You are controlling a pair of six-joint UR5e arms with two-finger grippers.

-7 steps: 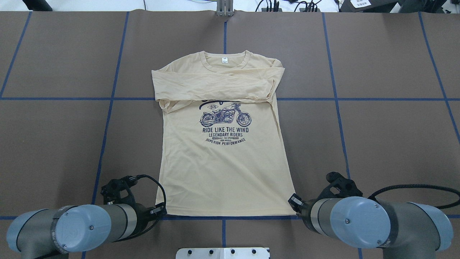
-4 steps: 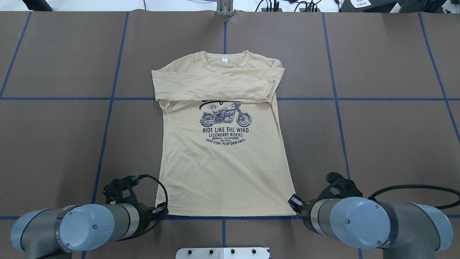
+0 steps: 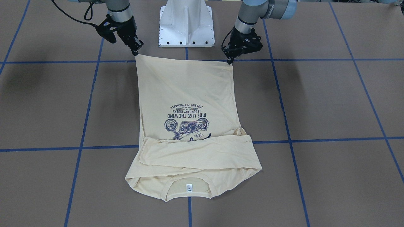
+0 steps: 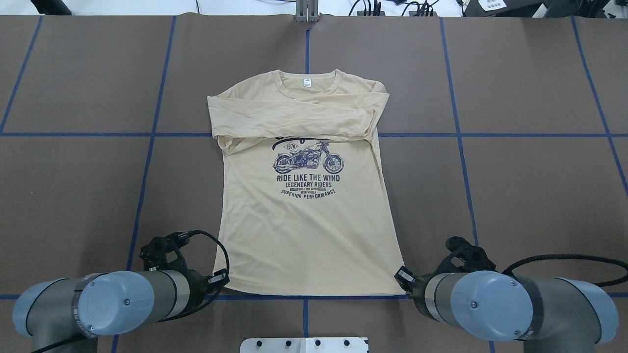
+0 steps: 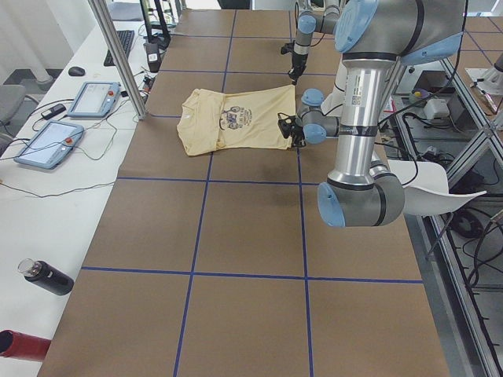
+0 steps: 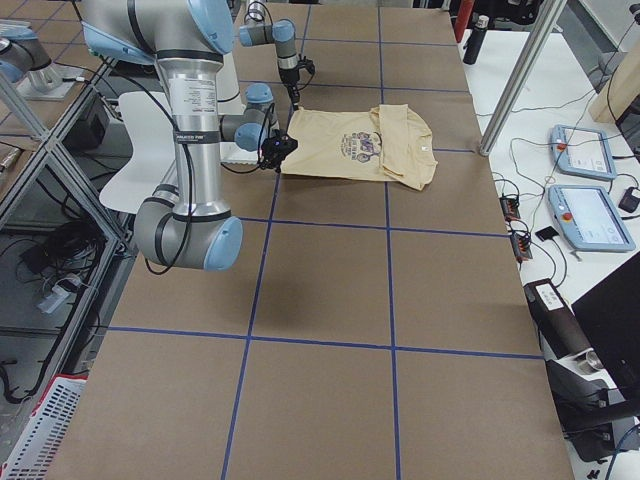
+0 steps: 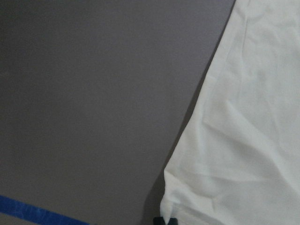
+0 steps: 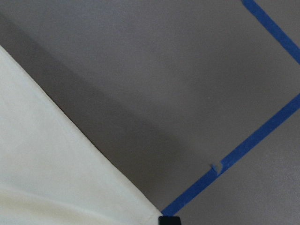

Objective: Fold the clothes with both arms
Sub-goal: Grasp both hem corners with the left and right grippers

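The pale cream-yellow T-shirt [image 4: 304, 235] lies flat on the brown table, print up, collar away from me. Both long sleeves are folded across the chest. In the front-facing view [image 3: 186, 91] its hem runs straight between my two grippers. My left gripper [image 4: 220, 280] is shut on the hem's left corner, as the front-facing view [image 3: 229, 60] also shows. My right gripper [image 4: 401, 274] is shut on the hem's right corner, also seen in the front-facing view [image 3: 137, 53]. In both wrist views the cloth [image 7: 243, 140] [image 8: 47, 164] runs to the fingertips and casts a shadow on the table.
The white pedestal base [image 3: 186, 25] stands just behind the hem, between my arms. Blue tape lines [image 4: 147, 166] grid the table. A side bench in the left view holds tablets [image 5: 94, 98] and a dark bottle [image 5: 47, 276]. A metal post [image 5: 118, 55] stands near the collar side.
My left gripper has edged slightly forward and inward at the hem's left corner. The right gripper and the shirt have barely moved.
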